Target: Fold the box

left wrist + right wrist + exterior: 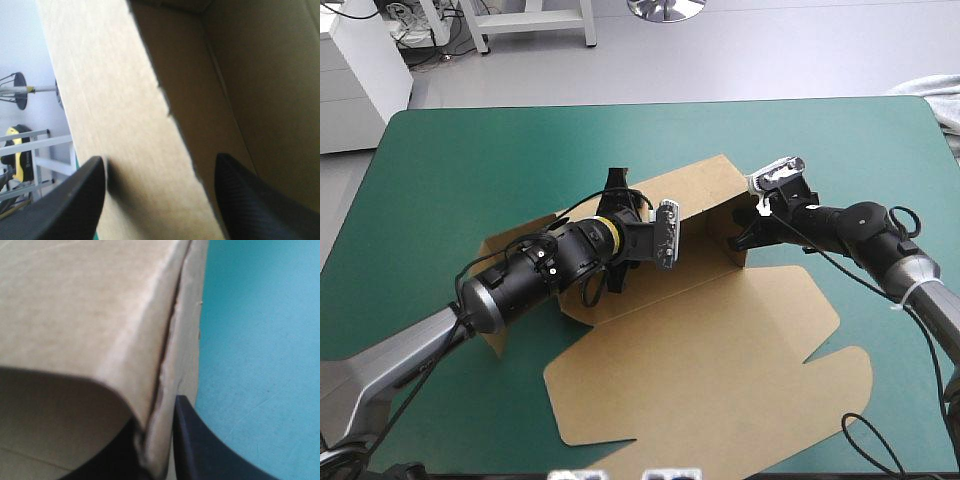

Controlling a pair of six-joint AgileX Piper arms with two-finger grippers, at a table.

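Left end effector (159,159) apart, astride a box (720,340) wall — right end effector (157,426) tight on another

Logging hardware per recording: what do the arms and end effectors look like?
Left arm: black wrist, yellow ring, silver-grey forearm. Right arm: black, silver-grey forearm. Left end effector and right end effector: two broad black fins.

Table (450,170): teal-green cover, fills most of the frame, far edge near the top with rounded corners.

One thing lies on it, the box (720,340), brown board, at centre frame. Walls are raised at upper centre. The lid panel and its flaps lie flat on the cover, running to lower centre and lower right.

Bare cover at upper left, upper right and lower left.
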